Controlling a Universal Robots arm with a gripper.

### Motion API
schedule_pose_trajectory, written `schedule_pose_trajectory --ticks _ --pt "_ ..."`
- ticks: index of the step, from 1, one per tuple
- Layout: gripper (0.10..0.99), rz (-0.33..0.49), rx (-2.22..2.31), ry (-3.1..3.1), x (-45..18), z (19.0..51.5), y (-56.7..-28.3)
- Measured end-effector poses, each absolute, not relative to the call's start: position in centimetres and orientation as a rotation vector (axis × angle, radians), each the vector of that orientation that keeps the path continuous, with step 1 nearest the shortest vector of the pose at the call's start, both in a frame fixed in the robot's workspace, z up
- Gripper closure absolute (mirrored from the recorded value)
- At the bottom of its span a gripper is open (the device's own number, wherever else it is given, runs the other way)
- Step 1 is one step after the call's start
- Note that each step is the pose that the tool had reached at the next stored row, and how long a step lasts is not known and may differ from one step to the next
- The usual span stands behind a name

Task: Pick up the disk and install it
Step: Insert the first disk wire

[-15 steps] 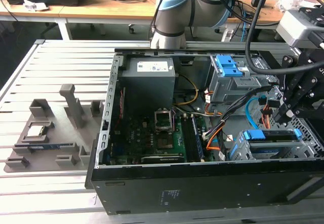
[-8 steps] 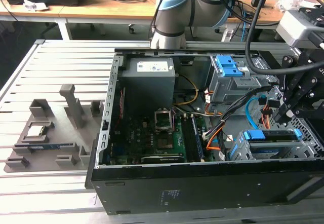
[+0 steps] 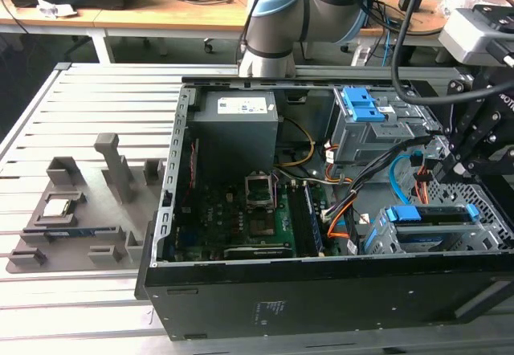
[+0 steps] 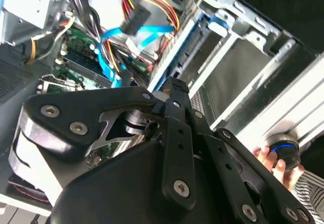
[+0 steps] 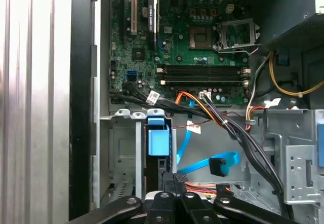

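Evidently about the pincer first: shut tip to tip in both wrist views, with nothing seen clamped between. Hangs low inside the open computer case, at the exterior view's right.

As for the disk: lies directly ahead of the closed tips, just beside them, slotted edge-on into the grey drive cage. Shows mostly as a blue rail and tab in the first wrist view. Appears in the exterior view as a blue-railed slab just under and beside the pincer. Cannot tell whether fully seated or merely resting in the slot, nor whether the tips actually touch it.

Beyond the disk, further from the pincer: the green motherboard. Off to one side of the tips, close by: a bundle of black and orange cables and a loose blue data cable.

On handling, as judgement only: probably rigid, dense and fairly heavy for its bulk, with smooth metal faces likely to slip under narrow pads. Likely shock-sensitive, so no dropping or hard knocks. Plastic rails probably springy and the weakest part. Best taken across the flat metal body or along its long edges between the rails, not by the blue tab. Best kept level so as not to bind in the cage guides, and kept clear of the neighbouring cables.
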State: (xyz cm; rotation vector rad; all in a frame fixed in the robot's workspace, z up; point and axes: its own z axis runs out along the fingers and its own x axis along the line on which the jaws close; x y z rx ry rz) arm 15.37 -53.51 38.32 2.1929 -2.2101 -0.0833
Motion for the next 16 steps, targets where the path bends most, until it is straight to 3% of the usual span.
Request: schedule_pose_trajectory --ticks 8,13,16 --pt "0.980 -0.083 2.189 -2.207 17.0 36.8 -49.0" --pt "0.980 -0.070 2.184 -2.202 17.7 36.7 -48.8" --pt "0.847 -0.070 2.184 -2.202 17.7 36.7 -48.8"
